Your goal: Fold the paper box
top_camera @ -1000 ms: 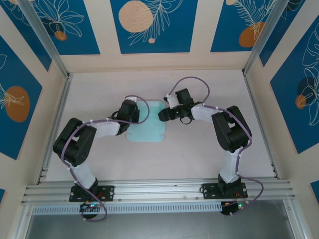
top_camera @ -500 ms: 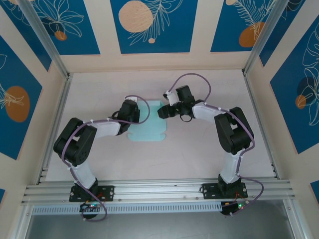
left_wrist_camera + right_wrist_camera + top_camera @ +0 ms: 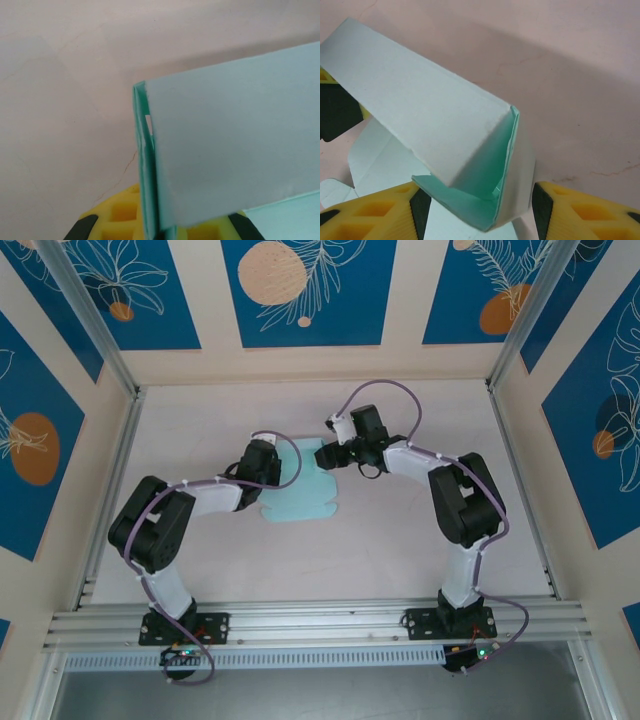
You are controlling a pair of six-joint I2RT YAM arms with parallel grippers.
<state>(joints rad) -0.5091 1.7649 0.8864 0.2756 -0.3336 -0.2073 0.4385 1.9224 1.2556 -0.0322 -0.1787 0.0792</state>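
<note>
Pinching the paper box (image 3: pixel 225 150) at its left edge, your left gripper (image 3: pixel 161 232) clamps tight; your right gripper (image 3: pixel 477 207) straddles the raised fold opposite, half-spread, hold uncertain.

Arms: left arm (image 3: pixel 190 502), right arm (image 3: pixel 455 495), chunky black joints, white links | Cables: lilac cable (image 3: pixel 385 398) tied along each | Bases (image 3: pixel 185 625): black, small green lights | Gripper fingers (image 3: pixel 585 215): yellow lattice, black pads
</note>
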